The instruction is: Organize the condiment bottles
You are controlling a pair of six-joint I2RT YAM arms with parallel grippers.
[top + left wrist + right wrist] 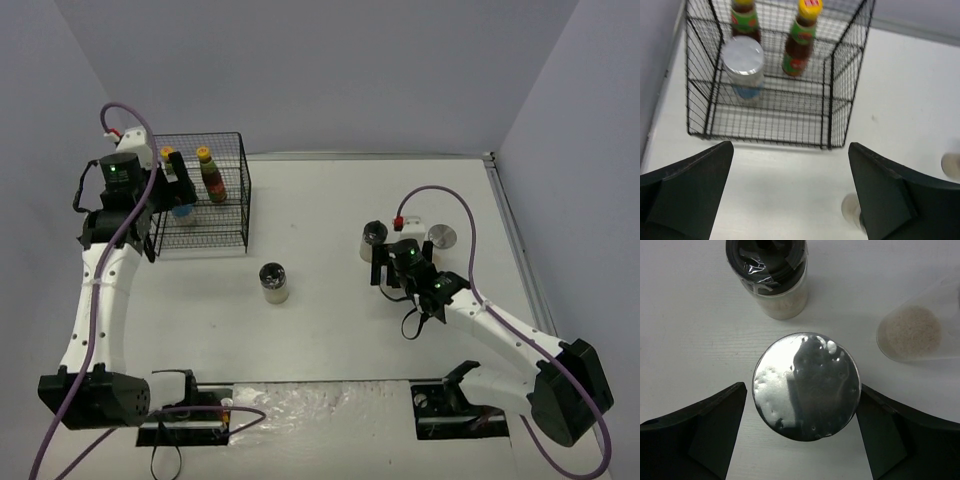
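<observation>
Left gripper [790, 200]: my jaws are spread wide and hold nothing. They hang just outside the open front of the black wire rack [840, 90], which sits at 10 o'clock on the table [330, 200].

Rack contents, all upright with the long axis vertical and caps up:
- first sauce bottle [746, 17], yellow cap, red and green label, at 11 o'clock in the rack;
- second sauce bottle [801, 40], same type, at 1 o'clock;
- blue-labelled jar [743, 62], silver lid, just in front of the first sauce bottle.

Right gripper [802, 440]: my jaws are spread, one finger on each side of the silver-lidded jar [806, 386]. I cannot tell whether either finger touches it. This jar stands upright, lid facing my wrist camera.

Around that jar:
- black-lidded jar [767, 270], upright, pale contents, at 12 o'clock, close but apart;
- clear container [912, 332] of pale granules at 2 o'clock; its pose is too blurred to tell.

A dark-lidded jar [273, 283] stands alone and upright near the table centre, well apart from both grippers.
</observation>
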